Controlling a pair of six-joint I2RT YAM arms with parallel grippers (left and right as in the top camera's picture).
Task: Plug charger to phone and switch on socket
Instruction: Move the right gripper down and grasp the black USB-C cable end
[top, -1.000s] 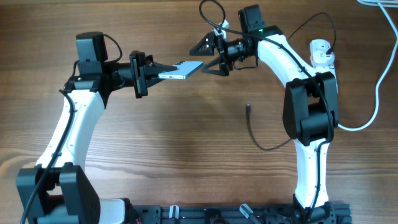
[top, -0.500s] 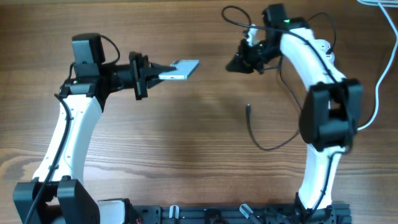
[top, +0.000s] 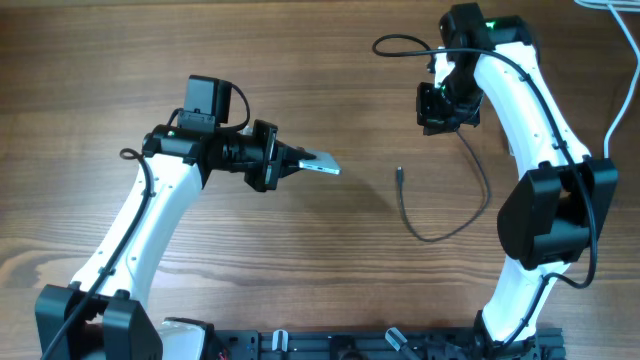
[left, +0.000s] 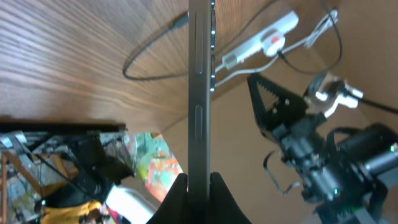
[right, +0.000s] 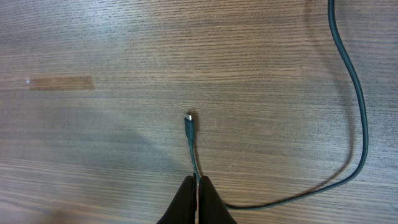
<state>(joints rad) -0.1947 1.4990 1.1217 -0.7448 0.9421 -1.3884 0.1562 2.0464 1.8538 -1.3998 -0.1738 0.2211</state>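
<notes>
My left gripper (top: 298, 161) (left: 199, 177) is shut on the phone (top: 322, 166), held above the table left of centre. In the left wrist view the phone (left: 200, 93) shows edge-on as a grey strip. The charger's connector tip (top: 399, 173) (right: 188, 118) lies on the wood, and its thin black cable (top: 440, 235) loops right and back. My right gripper (top: 436, 108) (right: 197, 182) hangs above the table behind the tip, shut, with nothing seen held; the cable runs under its jaw tips. The socket (left: 267, 40) doesn't show in the left wrist view.
A white lead (top: 608, 130) runs down the table's right edge. A black cable of the right arm (top: 395, 42) loops at the back. Bare wood lies between the phone and the connector tip.
The right gripper has gone from open to shut and swung right, away from the phone. The left arm has carried the phone right and nearer the table's middle. The connector tip has stayed put.
</notes>
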